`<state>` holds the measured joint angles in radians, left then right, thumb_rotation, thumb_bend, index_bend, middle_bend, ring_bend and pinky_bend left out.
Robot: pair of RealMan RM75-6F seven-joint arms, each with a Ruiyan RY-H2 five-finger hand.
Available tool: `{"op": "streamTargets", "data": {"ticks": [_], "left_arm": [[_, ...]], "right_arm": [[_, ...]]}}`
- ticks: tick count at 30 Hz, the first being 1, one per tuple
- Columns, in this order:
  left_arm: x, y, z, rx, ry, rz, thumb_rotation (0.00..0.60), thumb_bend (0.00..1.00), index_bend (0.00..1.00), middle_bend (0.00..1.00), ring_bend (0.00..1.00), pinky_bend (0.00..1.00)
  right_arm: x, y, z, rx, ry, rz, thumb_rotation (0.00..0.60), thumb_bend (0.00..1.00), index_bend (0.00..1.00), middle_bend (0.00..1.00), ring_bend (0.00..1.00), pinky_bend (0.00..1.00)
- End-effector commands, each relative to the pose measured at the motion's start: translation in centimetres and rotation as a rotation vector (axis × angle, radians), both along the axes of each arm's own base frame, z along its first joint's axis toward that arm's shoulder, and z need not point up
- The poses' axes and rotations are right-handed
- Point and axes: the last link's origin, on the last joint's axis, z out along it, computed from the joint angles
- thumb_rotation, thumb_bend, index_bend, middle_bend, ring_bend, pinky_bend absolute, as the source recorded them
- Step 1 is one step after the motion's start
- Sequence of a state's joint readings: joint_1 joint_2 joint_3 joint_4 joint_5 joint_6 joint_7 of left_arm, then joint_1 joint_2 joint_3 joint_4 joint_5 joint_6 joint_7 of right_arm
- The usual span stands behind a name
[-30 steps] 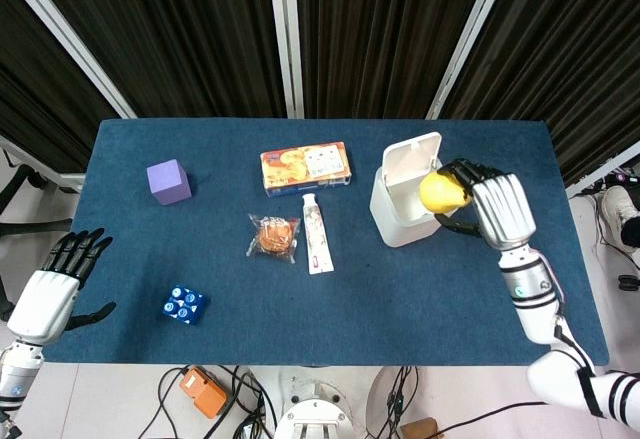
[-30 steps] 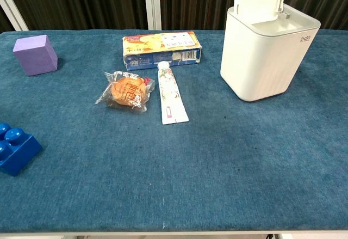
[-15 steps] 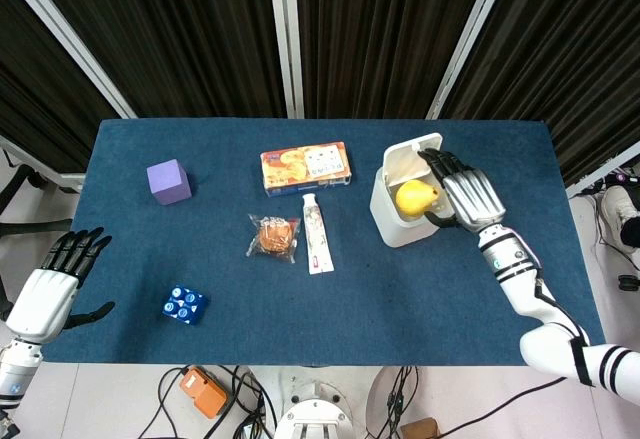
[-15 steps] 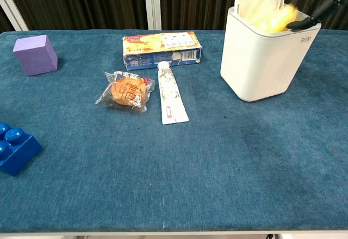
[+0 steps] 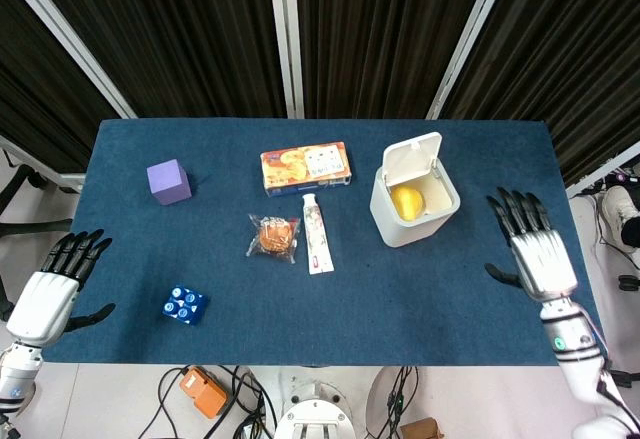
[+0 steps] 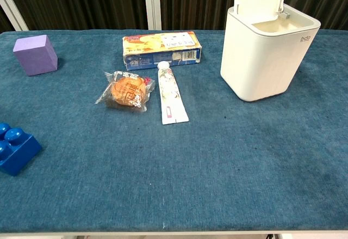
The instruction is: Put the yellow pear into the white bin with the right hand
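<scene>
My right hand (image 5: 532,250) is wide open and holds nothing, well apart from the white bin (image 5: 414,217). The yellow pear (image 5: 407,200) lies inside the bin. My left hand (image 5: 55,285) is also open and empty.

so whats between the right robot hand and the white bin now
Nothing: in the head view only bare blue table separates the open right robot hand from the white bin, where the yellow pear lies.

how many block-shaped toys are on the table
2. A purple cube sits near the table's far left corner, and a blue studded building brick lies near the front left edge, close to the open left hand. None looks hidden.
</scene>
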<state>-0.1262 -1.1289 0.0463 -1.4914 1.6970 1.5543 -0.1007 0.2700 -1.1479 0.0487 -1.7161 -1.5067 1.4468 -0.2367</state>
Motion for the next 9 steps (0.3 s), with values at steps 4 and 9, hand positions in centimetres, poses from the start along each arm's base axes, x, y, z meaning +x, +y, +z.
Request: {"op": "streamTargets", "data": {"ticks": [4, 9], "left_arm": [[0.1, -0.1, -0.2, -0.004, 0.006, -0.004, 0.600, 0.10, 0.00, 0.00, 0.00, 0.00], [0.2, -0.2, -0.5, -0.011, 0.016, -0.009, 0.600, 0.10, 0.00, 0.00, 0.00, 0.00]], "right_arm": [[-4.0, 7.9, -1.4, 0.011, -0.006, -0.084, 0.600, 0.27, 0.00, 0.00, 0.00, 0.00], [-4.3, 7.7, -0.6, -0.030, -0.030, -0.090, 0.600, 0.27, 0.00, 0.00, 0.00, 0.00]]}}
